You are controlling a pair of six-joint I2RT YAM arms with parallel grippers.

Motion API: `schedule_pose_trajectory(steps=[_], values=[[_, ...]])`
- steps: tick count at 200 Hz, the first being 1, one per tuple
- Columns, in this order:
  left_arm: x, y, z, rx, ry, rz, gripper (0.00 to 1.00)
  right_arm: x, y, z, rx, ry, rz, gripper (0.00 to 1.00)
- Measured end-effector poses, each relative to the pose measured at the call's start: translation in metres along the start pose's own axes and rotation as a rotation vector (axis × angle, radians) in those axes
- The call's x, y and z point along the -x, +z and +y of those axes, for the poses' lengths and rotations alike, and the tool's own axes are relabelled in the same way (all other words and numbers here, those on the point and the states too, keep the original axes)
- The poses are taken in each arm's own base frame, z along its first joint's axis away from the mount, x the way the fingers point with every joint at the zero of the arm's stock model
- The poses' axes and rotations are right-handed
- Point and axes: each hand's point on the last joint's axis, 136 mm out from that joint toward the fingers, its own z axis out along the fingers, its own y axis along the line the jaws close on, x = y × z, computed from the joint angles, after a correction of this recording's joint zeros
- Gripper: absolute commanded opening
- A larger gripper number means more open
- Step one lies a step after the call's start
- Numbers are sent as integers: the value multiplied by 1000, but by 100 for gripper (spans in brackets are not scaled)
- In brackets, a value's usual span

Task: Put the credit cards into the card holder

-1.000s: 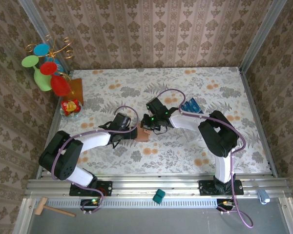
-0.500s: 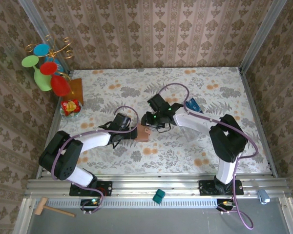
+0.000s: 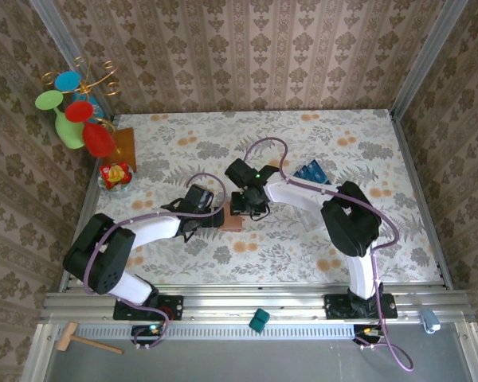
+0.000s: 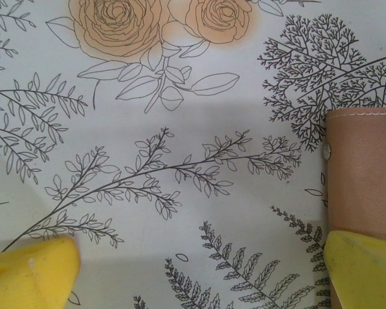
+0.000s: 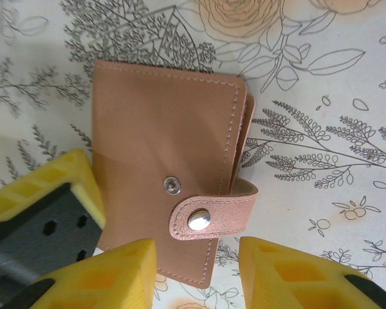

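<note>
The right end effector (image 5: pixel 196 270) stands partly open. Its two yellow fingertips (image 5: pixel 116 270) are apart with nothing pinched between them, and the gap hangs over the near edge of the card holder (image 5: pixel 164 148), just below its strap (image 5: pixel 209 209). The card holder lies flat and folded on the floral surface (image 5: pixel 321 84), pinkish-brown cover up. The strap wraps round from the open side, and its metal button sits beside a small stud (image 5: pixel 172 185) on the cover rather than over it. The cover gapes a little along that open side. Opposite, the left end effector (image 4: pixel 196 273) is spread wide and holds nothing: one yellow fingertip is over bare surface, and the other overlaps the card holder's edge in its wrist view, though contact cannot be told. From above, the two end effectors close in on the card holder from opposite sides, near the middle of the surface. The credit cards (image 3: pixel 311 173), a small blue stack, lie well apart from the right end effector, beyond its forearm toward the right wall. Far out past the left end effector, by the left edge, are an amber square (image 3: pixel 124 144) and a red-and-yellow packet (image 3: pixel 115 173).
</note>
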Motion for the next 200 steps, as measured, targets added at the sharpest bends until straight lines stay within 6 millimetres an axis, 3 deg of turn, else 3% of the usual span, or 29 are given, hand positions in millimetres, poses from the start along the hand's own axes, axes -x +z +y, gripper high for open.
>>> schedule_pose_trajectory(steps=[79,154,200], values=[[0,0,0,0,0,0,100,5,6,4,-16,-27,10,23],[0,1,0,0,-1,-1,100,5,7,2,-24,-35,13,0],[0,1,0,1,0,0,100,6,6,3,-21,-40,7,0]])
